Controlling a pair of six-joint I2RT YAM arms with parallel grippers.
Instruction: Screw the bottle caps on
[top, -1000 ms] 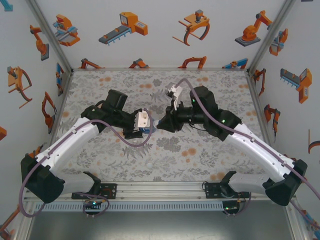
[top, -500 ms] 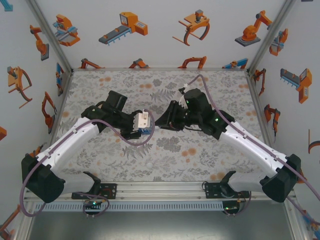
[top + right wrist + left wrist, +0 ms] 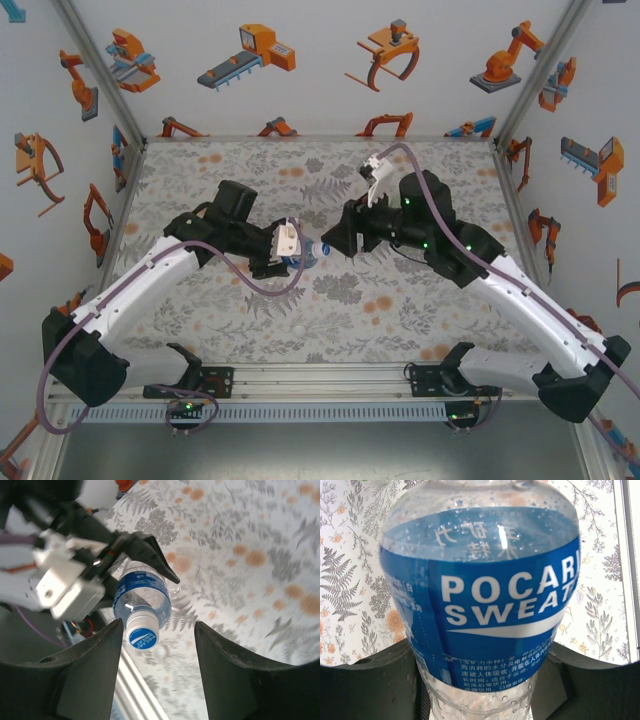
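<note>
The bottle (image 3: 485, 605) with the blue label is held off the table, my left gripper (image 3: 480, 692) shut on its lower body. In the top view the left gripper (image 3: 292, 258) points the bottle (image 3: 312, 255) toward the right arm. A white cap with a blue top (image 3: 142, 635) sits on the neck of the bottle (image 3: 142, 595). My right gripper (image 3: 157, 625) is open, its jaws on either side of the cap and clear of it, the left finger (image 3: 100, 655) nearer. It faces the bottle's cap end from the right (image 3: 333, 240).
A small white round cap (image 3: 299, 328) lies loose on the flowered table (image 3: 420, 300) near the front rail, blurred behind the bottle (image 3: 161, 651). Open tabletop lies behind and in front of both arms. The metal rail (image 3: 330, 375) runs along the near edge.
The right gripper has twisted at the wrist, opened, and drawn back a little to the right, off the bottle's cap. The left arm and bottle have stayed in place.
</note>
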